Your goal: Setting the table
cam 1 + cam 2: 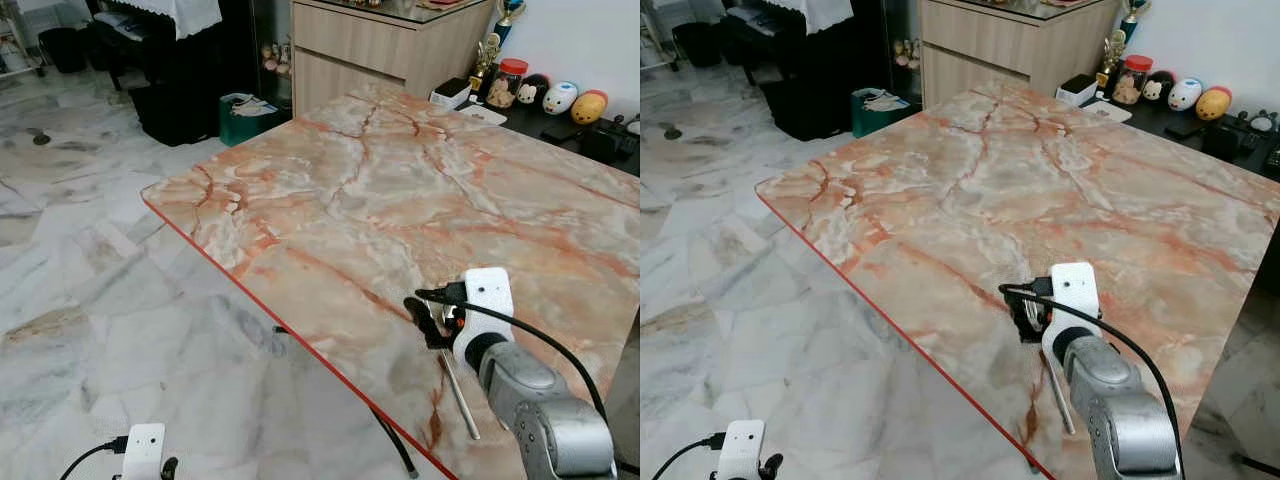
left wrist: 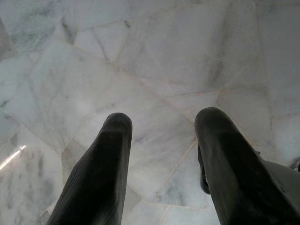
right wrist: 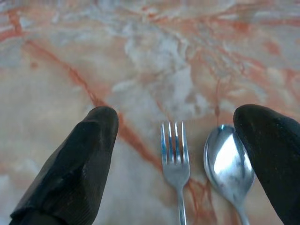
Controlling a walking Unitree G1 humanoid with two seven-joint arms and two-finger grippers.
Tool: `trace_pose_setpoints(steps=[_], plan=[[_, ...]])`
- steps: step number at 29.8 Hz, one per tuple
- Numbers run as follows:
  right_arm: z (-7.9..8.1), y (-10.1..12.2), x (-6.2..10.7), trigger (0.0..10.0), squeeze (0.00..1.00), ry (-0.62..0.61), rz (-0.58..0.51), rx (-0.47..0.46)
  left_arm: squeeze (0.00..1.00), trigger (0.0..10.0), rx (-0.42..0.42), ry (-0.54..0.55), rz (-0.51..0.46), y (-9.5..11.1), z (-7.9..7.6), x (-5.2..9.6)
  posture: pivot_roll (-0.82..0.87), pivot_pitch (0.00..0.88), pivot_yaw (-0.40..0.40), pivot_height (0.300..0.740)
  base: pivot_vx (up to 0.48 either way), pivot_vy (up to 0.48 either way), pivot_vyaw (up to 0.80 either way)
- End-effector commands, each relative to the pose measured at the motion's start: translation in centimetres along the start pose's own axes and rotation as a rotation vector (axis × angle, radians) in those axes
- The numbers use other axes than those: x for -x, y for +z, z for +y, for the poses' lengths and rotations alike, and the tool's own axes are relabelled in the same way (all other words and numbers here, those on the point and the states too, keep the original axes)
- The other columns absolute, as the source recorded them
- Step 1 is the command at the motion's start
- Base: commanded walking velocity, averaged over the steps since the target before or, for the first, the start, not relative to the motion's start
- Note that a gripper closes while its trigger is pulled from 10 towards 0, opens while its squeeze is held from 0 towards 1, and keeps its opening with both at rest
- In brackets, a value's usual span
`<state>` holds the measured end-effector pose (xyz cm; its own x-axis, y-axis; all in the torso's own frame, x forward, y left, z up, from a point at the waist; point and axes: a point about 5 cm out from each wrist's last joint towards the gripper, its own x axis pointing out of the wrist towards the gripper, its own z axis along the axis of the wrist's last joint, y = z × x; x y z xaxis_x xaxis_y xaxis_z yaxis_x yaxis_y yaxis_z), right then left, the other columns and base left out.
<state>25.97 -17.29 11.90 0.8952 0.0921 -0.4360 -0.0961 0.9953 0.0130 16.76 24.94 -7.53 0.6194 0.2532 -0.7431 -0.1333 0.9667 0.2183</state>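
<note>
Black fingers [image 2: 101, 173] of the left gripper [image 2: 161, 136] stand apart over the pale marble floor [image 2: 154, 61], holding nothing, with the arm hanging low beside the worktop [image 1: 400, 190]. Further right, the right gripper [image 3: 176, 124] hovers just above the near part of the orange-veined marble worktop, close to its red-lined edge. Its two fingers [image 3: 75, 164] are spread wide and grip nothing. Between them lie a fork [image 3: 174, 159] and a spoon [image 3: 227, 164], side by side and just apart, both flat on the stone. The fork sits near the middle of the gap, tines pointing away from the wrist. The spoon's bowl lies just beside the right-hand finger, partly hidden under it. In the head view a metal handle [image 1: 460, 393] shows beneath the gripper.
</note>
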Motion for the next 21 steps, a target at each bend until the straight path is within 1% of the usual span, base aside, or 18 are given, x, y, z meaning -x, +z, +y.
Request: trace_pose_setpoints(steps=[1,3,5,9,17,21], plan=[[-0.5,0.1,-0.2,10.0,0.00,-0.031,-0.004,-0.017,0.00,10.0,-0.001,-0.001,0.029,-0.8,0.2,0.2,0.01,0.000,-0.032,0.740,0.000,0.000,0.00],[-0.6,0.3,-0.4,10.0,0.00,-0.038,-0.016,-0.023,0.00,10.0,-0.002,-0.003,0.030,-0.9,0.1,0.2,0.01,0.000,-0.033,0.740,0.000,0.000,0.00],[-0.5,0.4,-0.5,10.0,0.00,-0.037,-0.019,-0.024,0.00,10.0,-0.001,-0.004,0.031,-1.0,0.0,0.2,0.01,0.000,-0.034,0.740,-0.240,0.000,0.00],[-0.2,0.7,-0.7,10.0,0.00,-0.023,-0.036,-0.025,0.00,10.0,0.000,-0.010,0.033,-1.0,-0.3,0.3,0.01,0.000,-0.035,0.740,-0.261,0.000,0.00],[0.0,1.1,-1.1,10.0,0.00,-0.015,-0.056,-0.028,0.00,10.0,0.001,-0.012,0.033,-0.8,-0.5,0.2,0.01,0.000,-0.037,0.740,-0.311,0.000,0.00],[0.0,1.4,-1.3,10.0,0.00,-0.016,-0.068,-0.029,0.00,10.0,-0.021,0.003,0.044,-0.7,-0.2,0.1,0.02,0.000,-0.040,0.740,0.000,0.000,0.00]])
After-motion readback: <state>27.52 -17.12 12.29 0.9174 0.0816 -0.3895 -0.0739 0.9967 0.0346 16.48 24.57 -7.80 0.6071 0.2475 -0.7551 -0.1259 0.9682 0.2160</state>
